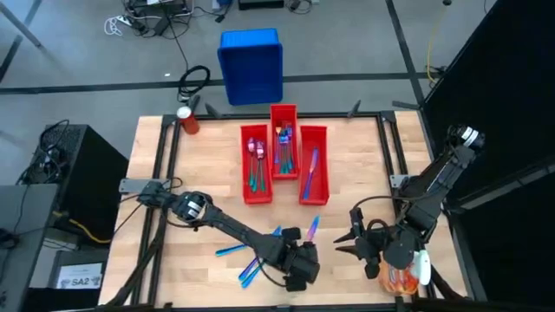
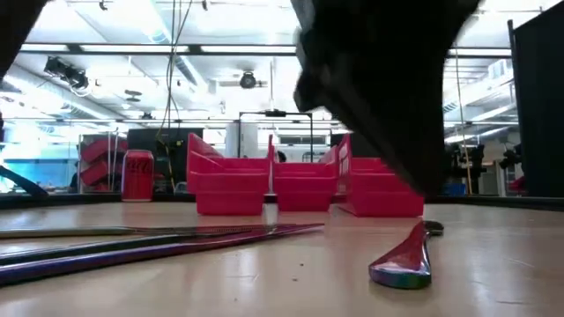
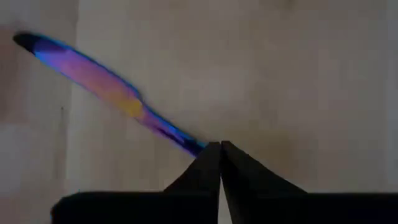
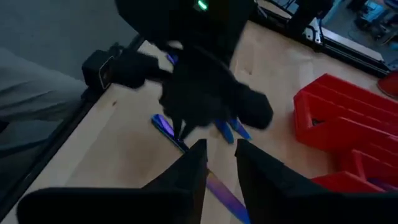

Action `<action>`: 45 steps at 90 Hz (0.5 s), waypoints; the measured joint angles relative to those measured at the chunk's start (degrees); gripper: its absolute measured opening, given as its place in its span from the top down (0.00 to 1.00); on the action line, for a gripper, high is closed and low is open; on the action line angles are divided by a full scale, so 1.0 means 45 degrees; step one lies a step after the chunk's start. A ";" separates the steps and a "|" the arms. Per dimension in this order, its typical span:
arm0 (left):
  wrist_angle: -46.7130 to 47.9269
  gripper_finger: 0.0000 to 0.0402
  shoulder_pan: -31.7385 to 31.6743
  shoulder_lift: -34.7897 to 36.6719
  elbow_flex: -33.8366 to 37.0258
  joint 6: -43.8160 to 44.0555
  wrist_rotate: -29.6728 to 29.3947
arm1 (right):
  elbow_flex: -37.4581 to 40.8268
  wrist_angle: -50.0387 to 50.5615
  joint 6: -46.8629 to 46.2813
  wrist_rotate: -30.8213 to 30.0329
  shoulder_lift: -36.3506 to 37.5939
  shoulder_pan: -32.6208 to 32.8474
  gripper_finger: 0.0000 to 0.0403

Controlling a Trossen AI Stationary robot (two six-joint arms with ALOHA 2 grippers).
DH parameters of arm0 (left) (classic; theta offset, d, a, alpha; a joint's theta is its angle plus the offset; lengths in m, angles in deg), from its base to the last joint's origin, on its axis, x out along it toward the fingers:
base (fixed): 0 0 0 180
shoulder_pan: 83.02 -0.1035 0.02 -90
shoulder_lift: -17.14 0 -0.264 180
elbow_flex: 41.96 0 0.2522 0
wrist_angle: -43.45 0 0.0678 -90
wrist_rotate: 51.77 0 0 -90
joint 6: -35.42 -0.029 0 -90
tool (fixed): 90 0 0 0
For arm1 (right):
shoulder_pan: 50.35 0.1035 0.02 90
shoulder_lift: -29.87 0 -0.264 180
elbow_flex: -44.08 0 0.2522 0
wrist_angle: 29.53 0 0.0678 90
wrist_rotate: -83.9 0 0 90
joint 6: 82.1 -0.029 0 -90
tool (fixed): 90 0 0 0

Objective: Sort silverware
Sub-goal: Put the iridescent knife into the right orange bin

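Even overhead light – ceiling strips (image 2: 106,62) glare in the low view; the knife (image 3: 99,84) is soft with blur, the left arm (image 4: 199,93) smeared.

I see three bins (image 1: 284,165) side by side behind the loose silverware (image 1: 260,250) (some pieces inside them).

White label (image 1: 80,279) on the floor off the desk's front left corner: "SA2"
Red can (image 2: 138,175) lettering: "Coca-Cola"
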 joint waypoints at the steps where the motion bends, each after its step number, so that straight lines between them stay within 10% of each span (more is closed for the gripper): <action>1: -0.0096 1.00 -0.0031 0.0000 0.0047 -0.0045 0.0002 | 0.0000 0.0000 0.0000 0.0000 0.0000 0.0000 0.84; 45: -0.0796 1.00 -0.0759 0.0159 0.1871 0.0936 0.1429 | 0.0000 0.0019 0.0019 0.0330 0.0000 0.0000 0.84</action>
